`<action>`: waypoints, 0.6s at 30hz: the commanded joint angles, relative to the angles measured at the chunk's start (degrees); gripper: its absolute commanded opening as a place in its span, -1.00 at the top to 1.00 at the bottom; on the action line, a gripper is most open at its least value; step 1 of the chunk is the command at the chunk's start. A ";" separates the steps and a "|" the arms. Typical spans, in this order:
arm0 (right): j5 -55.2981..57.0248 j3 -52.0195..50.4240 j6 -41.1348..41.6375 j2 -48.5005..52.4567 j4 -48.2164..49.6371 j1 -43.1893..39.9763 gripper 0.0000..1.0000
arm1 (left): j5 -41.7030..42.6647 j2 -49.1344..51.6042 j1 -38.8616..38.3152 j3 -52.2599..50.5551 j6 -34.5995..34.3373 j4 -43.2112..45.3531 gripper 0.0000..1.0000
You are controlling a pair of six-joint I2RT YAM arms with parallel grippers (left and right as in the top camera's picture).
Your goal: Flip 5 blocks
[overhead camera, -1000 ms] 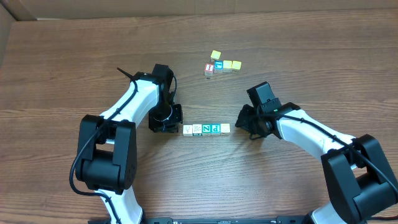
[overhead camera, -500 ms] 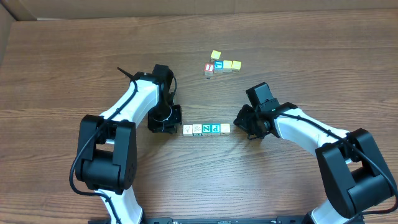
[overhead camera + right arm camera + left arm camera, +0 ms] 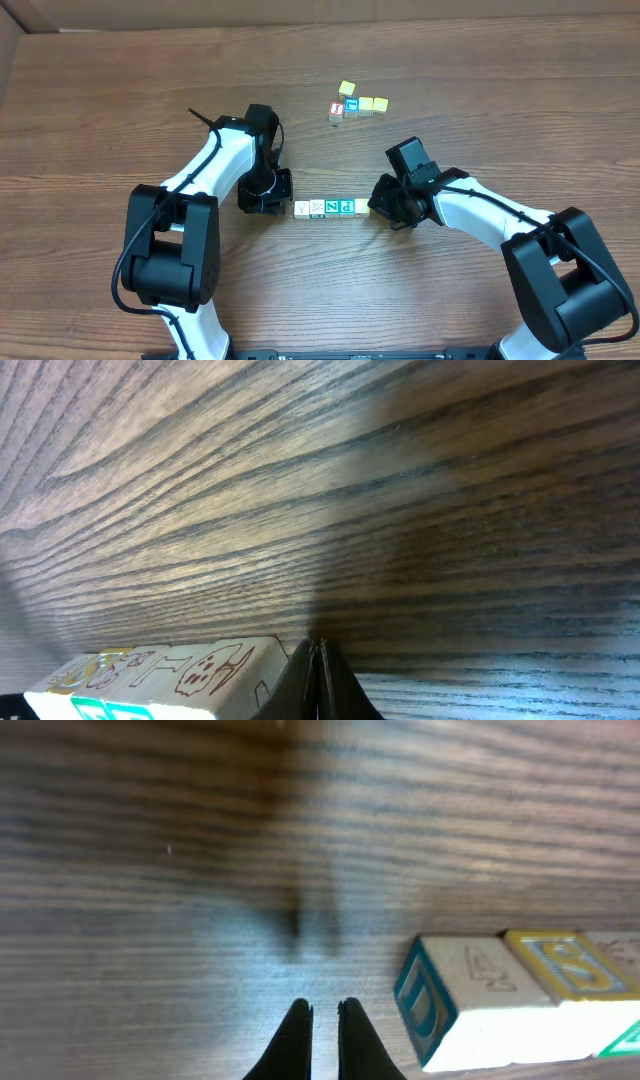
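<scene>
Overhead, the right gripper has slid in toward the row of blocks over the last second, its fingers pressed together and holding nothing; its tip now sits just beside the pale yellow block at the row's right end, where a clear gap lay before; the right wrist view agrees, showing the closed tips at that block's corner, touching or nearly so, I cannot tell which; the left gripper has not stirred, its fingers likewise together and empty, near the whitish block at the row's left end; all five blocks lie in line on the table, none tipped yet; this looks like the approach to press the row from both ends, so squeezing it together seems about to begin; a small cluster of cubes lies well beyond the row.
</scene>
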 commanded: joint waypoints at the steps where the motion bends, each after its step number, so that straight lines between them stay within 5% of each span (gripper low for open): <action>1: 0.15 0.66 -0.02 1.20 -1.62 0.24 0.92 | -0.15 0.68 -1.42 0.02 -1.66 1.53 0.92; 7: 2.58 3.06 -1.55 1.20 -5.38 0.24 0.92 | -1.29 0.70 -3.52 -2.21 -1.81 6.75 0.92; 18: 2.71 3.23 -2.60 1.20 -5.95 0.24 0.92 | -3.30 0.70 -2.95 -2.25 -1.81 3.65 0.92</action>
